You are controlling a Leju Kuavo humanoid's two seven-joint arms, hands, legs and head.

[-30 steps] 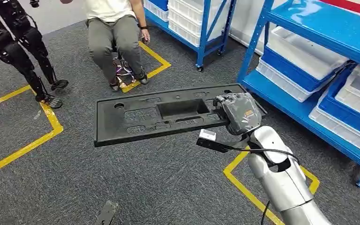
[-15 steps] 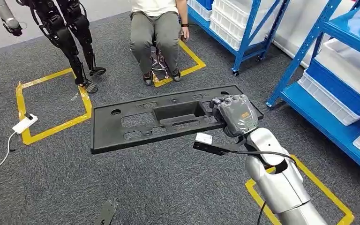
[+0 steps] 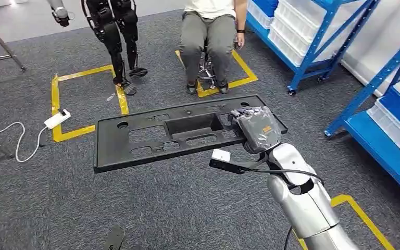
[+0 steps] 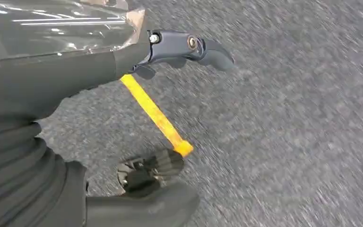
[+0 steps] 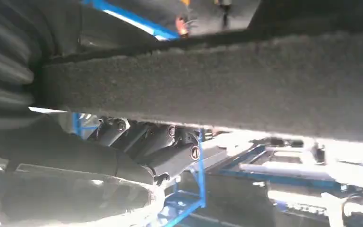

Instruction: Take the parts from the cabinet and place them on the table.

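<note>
Floor: grey carpet point(image 3: 187, 208) under you, marked with yellow tape outlines point(image 3: 57, 112).
Shelving: blue racks point(image 3: 344, 31) along your right side, with white bins point(image 3: 297, 39) on the lower levels.
Part: you have one long black moulded panel point(image 3: 151, 138) carried flat above the carpet, clear of any surface. It has a deep rectangular recess near its middle and shallower cut-outs on either side.
Right hand: your right hand point(image 3: 258, 127) grips the panel at its right end, fingers wrapped over the top face. In the right wrist view the dark fingers point(image 5: 163, 146) curl against the panel's edge point(image 5: 217, 80), so the hold is confirmed.
Right arm: the silver forearm point(image 3: 302, 200) rises from the lower right of the head view, with a black cable looped along it and a small white tag point(image 3: 220, 155) just below the panel's near edge.
Left hand: your left hand point(image 4: 99, 56) hangs over the carpet beside a strip of yellow tape point(image 4: 156, 116). One dark finger point(image 4: 189, 47) sticks out straight and nothing shows in the hand; you cannot tell how the remaining fingers lie.
Bystanders: a person point(image 3: 208, 31) sits on a stool past the panel's far edge, feet inside a tape outline. A second black-legged robot point(image 3: 114, 31) stands to the left of that person.
Other items: a white power block point(image 3: 56, 119) with its cord lies on the tape at the left.
</note>
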